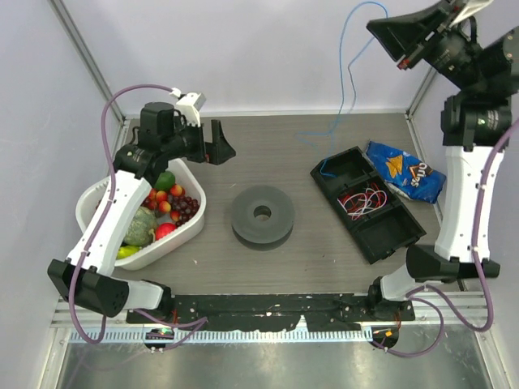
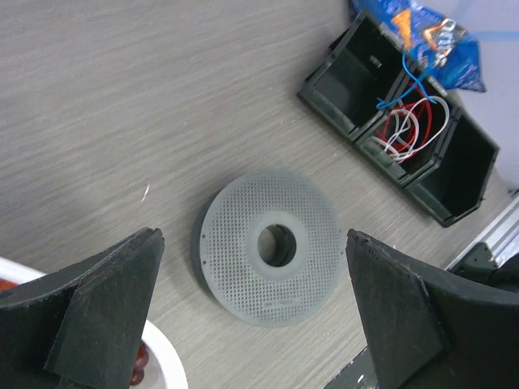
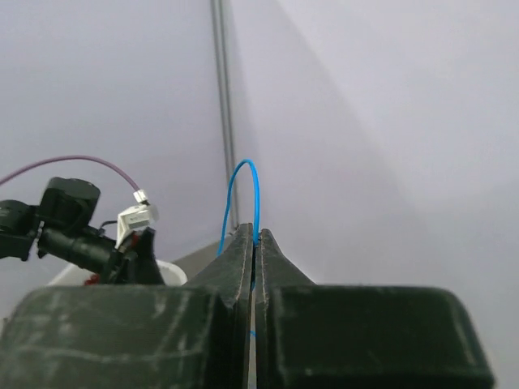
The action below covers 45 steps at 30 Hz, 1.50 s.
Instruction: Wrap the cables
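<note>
blue cable (image 3: 243, 162) pinched in right claw (image 3: 255, 237), looping above

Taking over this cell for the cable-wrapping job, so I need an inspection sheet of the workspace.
Surface: grey wood-grain table.
Job's things: blue cable hanging from the raised right hand to the table's far side; grey spool at centre, nothing wound on it.
Clutter: black bin holding red and white wires; chip bag beside it; white basket of fruit at left.
Hands: left hand open, above the table; right hand shut on the blue cable.
Cables: purple hoses along both arms.
Surroundings: pale walls, metal corner posts.
</note>
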### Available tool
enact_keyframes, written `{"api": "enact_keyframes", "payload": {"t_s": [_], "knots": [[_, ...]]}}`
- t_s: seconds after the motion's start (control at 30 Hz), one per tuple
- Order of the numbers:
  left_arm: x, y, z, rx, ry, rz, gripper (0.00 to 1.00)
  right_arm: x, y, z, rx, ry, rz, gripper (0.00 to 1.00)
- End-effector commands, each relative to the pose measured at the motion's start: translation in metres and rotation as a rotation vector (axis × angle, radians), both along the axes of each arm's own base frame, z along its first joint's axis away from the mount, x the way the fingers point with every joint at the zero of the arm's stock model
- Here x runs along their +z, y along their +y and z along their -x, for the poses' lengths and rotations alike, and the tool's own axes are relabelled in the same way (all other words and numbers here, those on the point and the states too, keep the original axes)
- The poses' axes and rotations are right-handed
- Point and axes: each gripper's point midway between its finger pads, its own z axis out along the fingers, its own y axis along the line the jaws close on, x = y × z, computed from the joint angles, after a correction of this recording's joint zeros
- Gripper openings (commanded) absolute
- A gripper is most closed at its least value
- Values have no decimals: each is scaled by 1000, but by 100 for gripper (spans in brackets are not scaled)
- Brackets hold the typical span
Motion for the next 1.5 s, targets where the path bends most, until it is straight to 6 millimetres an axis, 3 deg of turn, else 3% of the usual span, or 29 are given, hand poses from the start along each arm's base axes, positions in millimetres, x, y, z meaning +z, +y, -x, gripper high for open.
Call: {"api": "enact_keyframes", "payload": {"t_s": [0.0,0.17,0.3,0.4,0.53,0.67,0.93,1.1,1.23,1.47], "knots": [[49,-7,6,-55,-150,118,100,34,31,10,177,-17,-125,1],[62,-13,14,-112,-238,171,100,41,70,15,240,-44,-131,1],[59,-15,19,-138,-247,173,100,39,81,5,230,-50,-144,1],[48,-20,28,-223,-267,148,99,34,88,-5,209,-51,-155,1],[23,-24,42,-315,-303,131,99,32,104,-4,255,-46,-163,1],[17,-33,67,-461,-344,154,97,36,117,-3,256,-53,-189,1],[6,-31,78,-458,-357,165,91,38,132,-8,186,-40,-254,1],[14,-26,72,-414,-453,143,90,39,129,-16,85,-20,-316,1],[6,-25,70,-408,-493,107,90,39,130,-18,40,-18,-335,0],[-5,-48,70,-513,-644,25,90,27,142,-28,16,28,-339,1]]}}
